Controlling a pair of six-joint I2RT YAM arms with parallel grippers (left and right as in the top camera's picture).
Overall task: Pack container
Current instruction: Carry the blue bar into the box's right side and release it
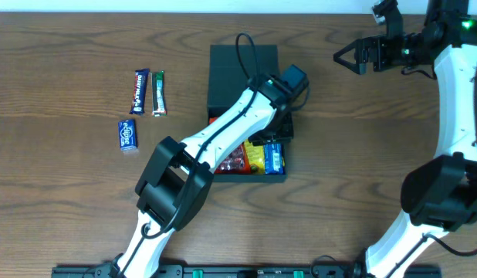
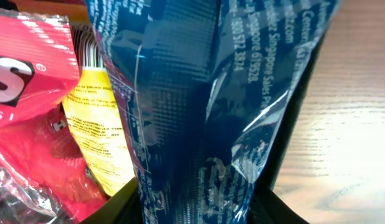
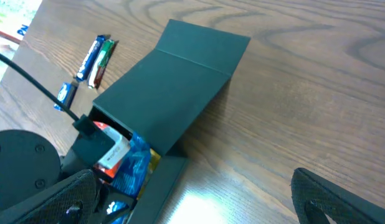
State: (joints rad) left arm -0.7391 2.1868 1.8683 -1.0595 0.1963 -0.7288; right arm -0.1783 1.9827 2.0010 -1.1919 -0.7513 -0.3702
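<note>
From overhead we are seeing the whole wooden table [image 1: 69,201]. The container [image 1: 242,73] is sitting at its middle with the lid flap open toward the far side. The left arm is reaching diagonally from the near edge, so the left gripper [image 1: 279,133] is hanging over the right side of the open box. The left wrist view is showing us what sits between its fingers. There it is clamping a blue packet [image 2: 192,112], which is filling the frame inside the container, just beside the dark right wall. A yellow packet [image 2: 99,137] and a red packet [image 2: 24,93] are crowding in on the left of it. The right gripper [image 1: 348,55] is hovering at the far right with its jaws spread wide, well apart from the box. Its own camera is giving us the inner face of the flap, which the left wrist view is not showing. Well to the left of the box, a blue bar [image 1: 140,91], a green bar [image 1: 158,93] and a small gum packet [image 1: 128,134] are lying on the wood.
</note>
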